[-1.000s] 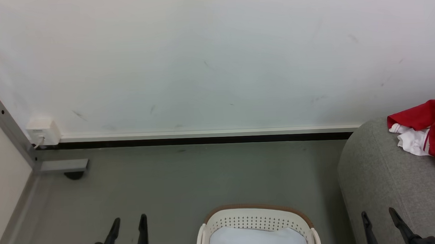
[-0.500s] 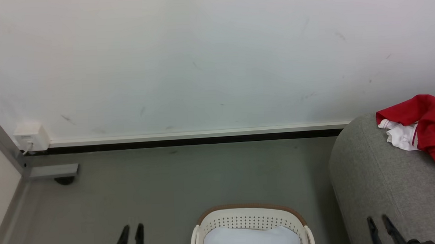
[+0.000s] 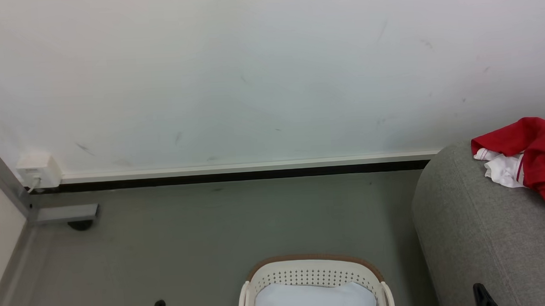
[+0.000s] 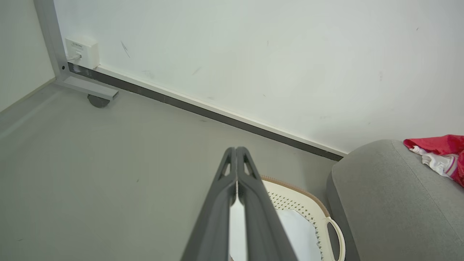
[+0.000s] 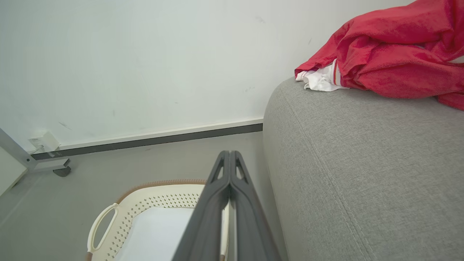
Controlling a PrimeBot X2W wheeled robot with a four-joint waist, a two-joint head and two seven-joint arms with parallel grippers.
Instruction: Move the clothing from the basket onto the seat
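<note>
Left gripper (image 4: 236, 149), right gripper (image 5: 229, 152): fingers newly pressed together, empty, drawn back. Red clothing (image 3: 542, 159) on grey seat (image 3: 478, 236); basket (image 3: 314, 275) emptied: task likely done.

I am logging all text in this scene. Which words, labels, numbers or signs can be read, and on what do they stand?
Small label on the white wall box: too small and blurred to read.
No text visible on the clothing, the basket or the seat.
</note>
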